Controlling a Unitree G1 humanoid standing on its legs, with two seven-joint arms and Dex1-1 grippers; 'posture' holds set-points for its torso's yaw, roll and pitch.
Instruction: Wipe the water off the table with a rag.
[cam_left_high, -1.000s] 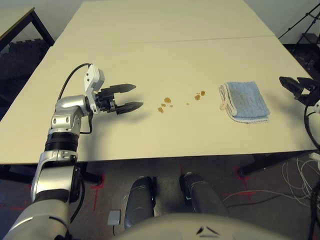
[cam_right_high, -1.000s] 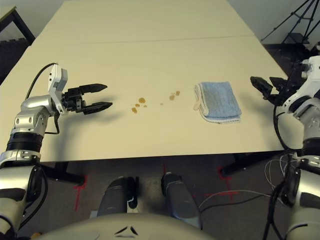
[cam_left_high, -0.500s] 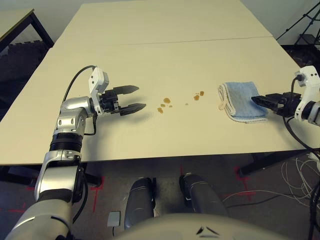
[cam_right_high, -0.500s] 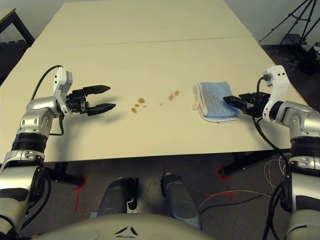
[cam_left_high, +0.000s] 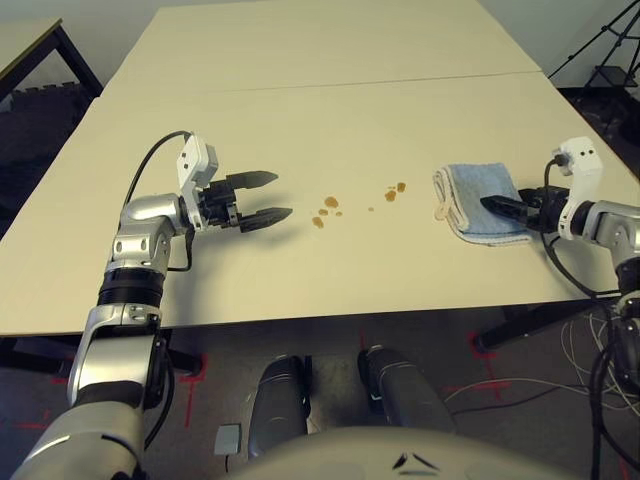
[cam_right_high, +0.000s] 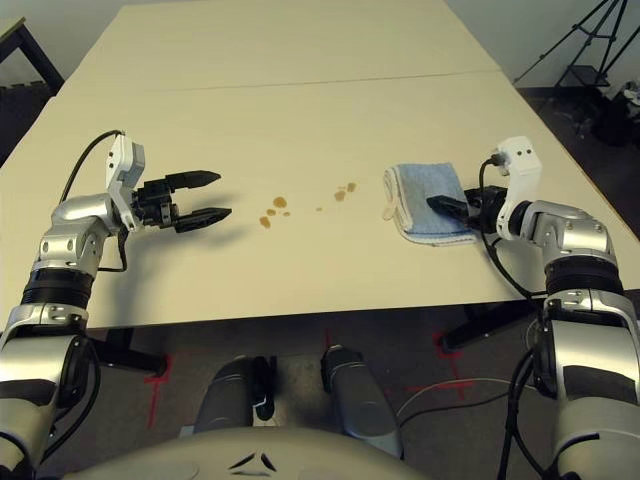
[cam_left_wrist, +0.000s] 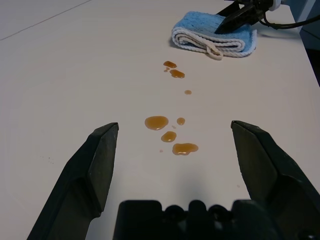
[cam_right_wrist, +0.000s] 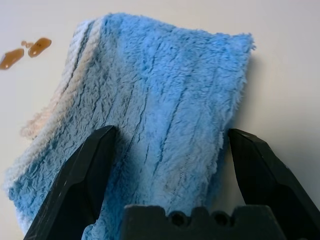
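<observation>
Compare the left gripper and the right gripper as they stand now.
The left gripper hangs over bare pale beige tabletop, short of the brownish-orange droplets; the right gripper sits over the folded light-blue terry rag. The left points toward the spill, the right toward the rag. Both have open jaws and hold nothing.

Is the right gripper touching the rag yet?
Cannot tell. In the right wrist view the right gripper has its jaws open astride the rag, low over it, but neither contact nor a gap shows plainly.

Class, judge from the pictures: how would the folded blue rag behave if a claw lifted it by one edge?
The rag looks like soft, thick terry, so it would probably droop and unfold. Being small and thin, it is likely light, and its fuzzy pile should resist slipping.
</observation>
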